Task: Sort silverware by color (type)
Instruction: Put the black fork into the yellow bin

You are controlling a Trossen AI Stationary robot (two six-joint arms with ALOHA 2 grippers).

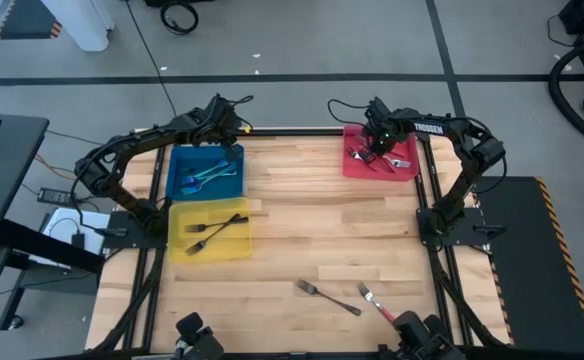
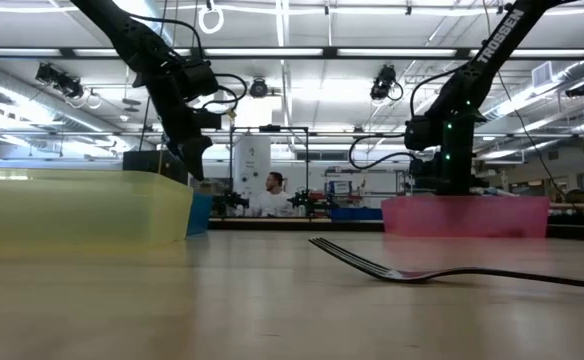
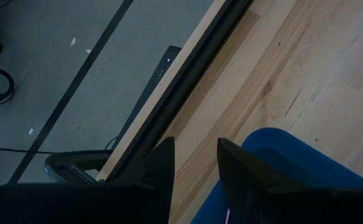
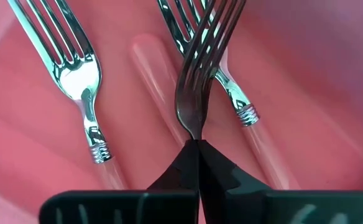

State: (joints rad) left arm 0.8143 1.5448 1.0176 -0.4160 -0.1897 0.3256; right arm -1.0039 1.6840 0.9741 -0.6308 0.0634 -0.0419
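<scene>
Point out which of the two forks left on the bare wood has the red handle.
It is the red-handled fork nearer the right arm's side. The other loose fork, just left of it, is plain grey metal all along.

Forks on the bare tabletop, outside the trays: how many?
2. A dark metal fork lies near the front edge at the middle; a red-handled fork lies just right of it. None seem hidden.

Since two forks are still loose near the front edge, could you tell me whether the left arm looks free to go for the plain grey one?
Probably yes: the left gripper hovers empty over the blue tray, and bare wood lies around the grey fork. The reach looks long.
</scene>
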